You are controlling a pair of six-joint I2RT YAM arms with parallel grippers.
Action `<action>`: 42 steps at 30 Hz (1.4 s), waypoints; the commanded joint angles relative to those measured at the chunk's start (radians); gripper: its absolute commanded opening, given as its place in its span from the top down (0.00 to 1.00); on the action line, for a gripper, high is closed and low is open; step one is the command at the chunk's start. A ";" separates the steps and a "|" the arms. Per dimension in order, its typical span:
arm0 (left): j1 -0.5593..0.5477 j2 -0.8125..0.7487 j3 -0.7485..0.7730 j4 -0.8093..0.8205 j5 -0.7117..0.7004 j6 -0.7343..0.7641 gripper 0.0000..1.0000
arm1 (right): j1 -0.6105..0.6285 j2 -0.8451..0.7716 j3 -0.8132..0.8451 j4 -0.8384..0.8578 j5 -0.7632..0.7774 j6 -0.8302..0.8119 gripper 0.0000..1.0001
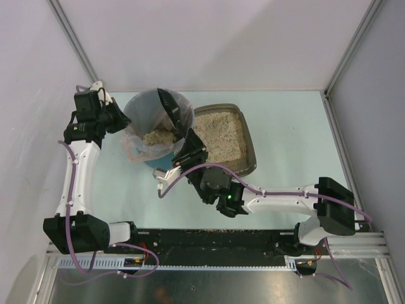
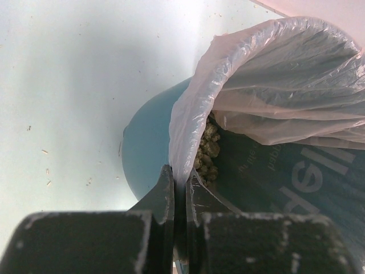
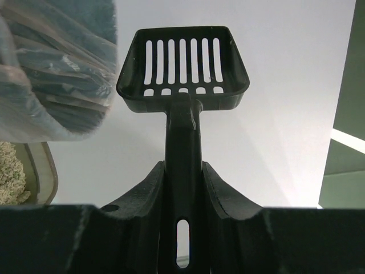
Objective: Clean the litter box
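Note:
The litter box point(image 1: 250, 144), a shallow grey-brown tray of beige granules, lies right of the round teal bin point(image 1: 154, 159); its corner point(image 3: 49, 173) shows in the right wrist view. My right gripper point(image 1: 188, 154) point(image 3: 183, 166) is shut on the handle of a black slotted scoop point(image 1: 168, 109) point(image 3: 182, 63). The scoop's head is raised over the bin's right rim and holds nothing. My left gripper point(image 1: 120, 118) point(image 2: 181, 174) is shut on the clear liner point(image 2: 274, 74) at the rim of the bin point(image 2: 145, 151). Clumps of litter point(image 2: 206, 149) point(image 1: 158, 135) lie inside the liner.
Pale walls close the table in at the back and sides, with metal posts at the corners. Scattered granules lie on the black base rail point(image 1: 209, 235) between the arm bases. A few specks dot the tabletop point(image 2: 45, 165) left of the bin.

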 commanded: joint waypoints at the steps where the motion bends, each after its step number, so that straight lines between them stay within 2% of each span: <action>1: -0.007 -0.034 0.042 0.128 0.088 -0.070 1.00 | -0.012 -0.022 0.062 0.118 0.069 0.048 1.00; 3: -0.006 -0.030 0.048 0.127 0.077 -0.070 1.00 | -0.018 -0.052 0.070 0.063 0.108 0.140 1.00; 4: -0.007 -0.023 0.052 0.128 0.071 -0.070 1.00 | -0.028 -0.065 0.070 -0.014 0.118 0.259 1.00; 6: -0.007 -0.016 0.062 0.127 0.063 -0.067 1.00 | -0.042 -0.115 0.076 -0.114 0.139 0.395 1.00; 7: -0.007 -0.011 0.067 0.128 0.065 -0.064 1.00 | -0.050 -0.137 0.076 -0.220 0.145 0.565 1.00; 9: -0.007 -0.007 0.078 0.127 0.058 -0.058 0.98 | -0.085 -0.206 0.083 -0.349 0.135 0.758 1.00; 10: -0.006 -0.003 0.082 0.127 0.058 -0.055 0.94 | -0.099 -0.232 0.091 -0.498 0.121 0.949 1.00; 12: -0.007 0.001 0.090 0.127 0.054 -0.050 0.90 | -0.146 -0.301 0.108 -0.640 0.061 1.155 1.00; 13: -0.006 0.004 0.093 0.127 0.054 -0.048 0.88 | -0.159 -0.316 0.120 -0.772 0.035 1.237 1.00; 14: -0.006 0.006 0.094 0.127 0.052 -0.045 0.83 | -0.192 -0.333 0.125 -0.823 -0.014 1.391 1.00; 16: -0.006 0.010 0.099 0.127 0.049 -0.044 0.78 | -0.215 -0.359 0.137 -0.952 -0.048 1.508 1.00; 17: -0.006 0.016 0.101 0.127 0.049 -0.042 0.71 | -0.226 -0.361 0.142 -0.992 -0.078 1.597 1.00; 25: -0.004 0.030 0.114 0.127 0.051 -0.021 0.48 | -0.385 -0.329 0.206 -1.291 -0.290 2.004 1.00; 28: -0.006 0.021 0.108 0.125 0.034 -0.012 0.33 | -0.447 -0.295 0.246 -1.378 -0.362 2.117 1.00; 31: -0.004 0.010 0.099 0.127 0.029 0.001 0.22 | -0.476 -0.248 0.327 -1.497 -0.365 2.231 1.00; 35: -0.003 0.000 0.084 0.125 0.009 0.013 0.16 | -0.481 -0.099 0.447 -1.598 -0.401 2.267 1.00; 42: -0.003 -0.011 0.064 0.125 -0.001 0.022 0.13 | -0.521 0.183 0.689 -1.820 -0.387 2.294 1.00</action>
